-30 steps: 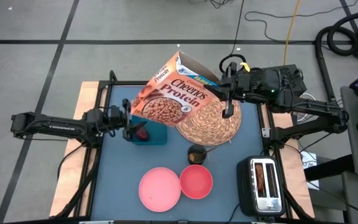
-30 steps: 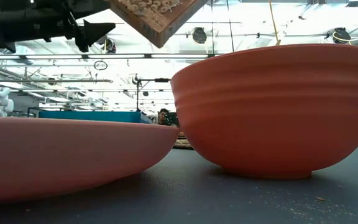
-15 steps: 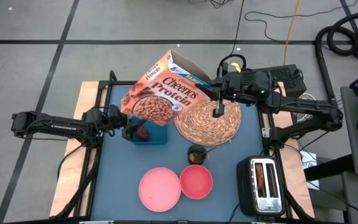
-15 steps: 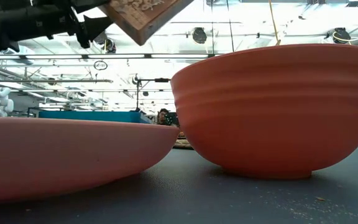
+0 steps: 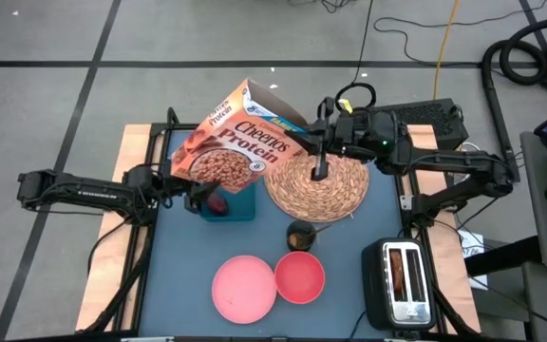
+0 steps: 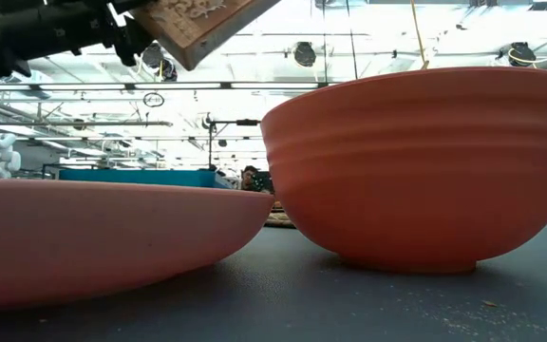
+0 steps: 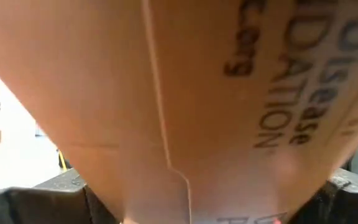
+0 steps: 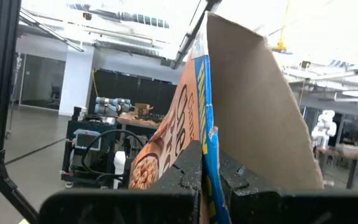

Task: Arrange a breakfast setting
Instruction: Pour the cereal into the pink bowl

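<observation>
My right gripper (image 5: 313, 142) is shut on the orange Cheerios Protein box (image 5: 240, 147), held in the air over the table's far left part. The box's lower end hangs over my left gripper (image 5: 198, 197), which is open; the box fills its wrist view (image 7: 185, 93), and I cannot tell whether they touch. A small dark-red fruit (image 5: 219, 202) sits on a teal container (image 5: 235, 207). The round straw placemat (image 5: 319, 187), the candle glass (image 5: 300, 234), the pink plate (image 5: 243, 289) and the coral bowl (image 5: 300, 276) rest on the table. My right gripper pinches the box's open top end at a wall edge (image 8: 209, 158) between its two fingers. One finger (image 8: 182, 171) is on the printed outer side, the other (image 8: 244, 180) on the bare brown inner side. The box is lifted clear and tilted, its closed end toward the table's left.
A toaster (image 5: 402, 280) stands at the near right corner. The plate (image 6: 93, 237) and the bowl (image 6: 425, 171) fill the low view. Bare blue table lies at the near left (image 5: 174, 275).
My right gripper has gone toward the table's left edge with the box. The box stays tilted and clear of the table. It still covers part of the placemat, and its lower end now covers the teal container and my left gripper's fingers.
</observation>
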